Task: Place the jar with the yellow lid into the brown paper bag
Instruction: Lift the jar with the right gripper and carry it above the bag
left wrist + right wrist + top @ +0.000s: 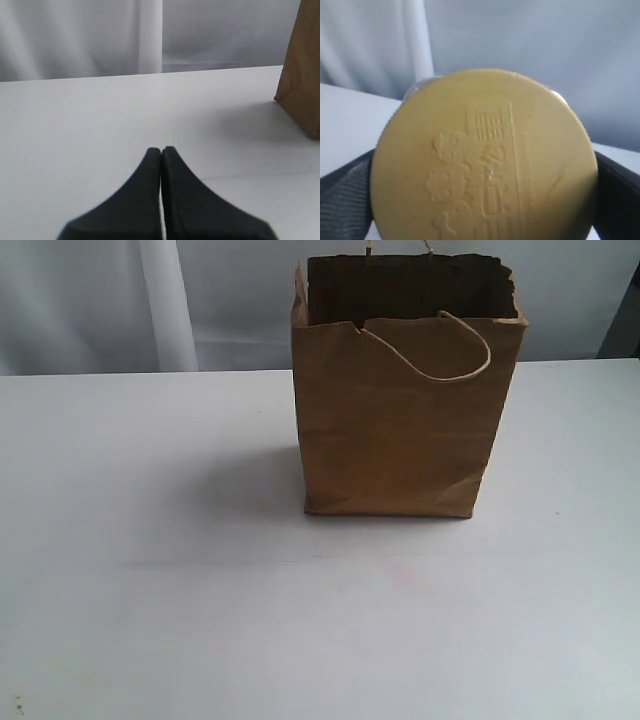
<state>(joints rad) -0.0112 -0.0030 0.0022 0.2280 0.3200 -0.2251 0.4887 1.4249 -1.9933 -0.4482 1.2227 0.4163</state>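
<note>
The brown paper bag (400, 410) stands upright on the white table (150, 540), its top open and a cord handle drooping over the front; its corner (302, 75) shows in the left wrist view. The yellow-lidded jar (485, 160) fills the right wrist view: I see its embossed mustard lid head-on, the body hidden behind it. My right gripper (482, 205) is shut on the jar, a dark finger (345, 200) on each side of the lid. My left gripper (161, 150) is shut and empty, low over the table, left of the bag. Neither arm nor the jar shows in the exterior view.
A pale curtain (150, 300) hangs behind the table's back edge. The bag casts a shadow (250, 490) on the table to its left. The white table surface (100, 115) stretches ahead of the left gripper.
</note>
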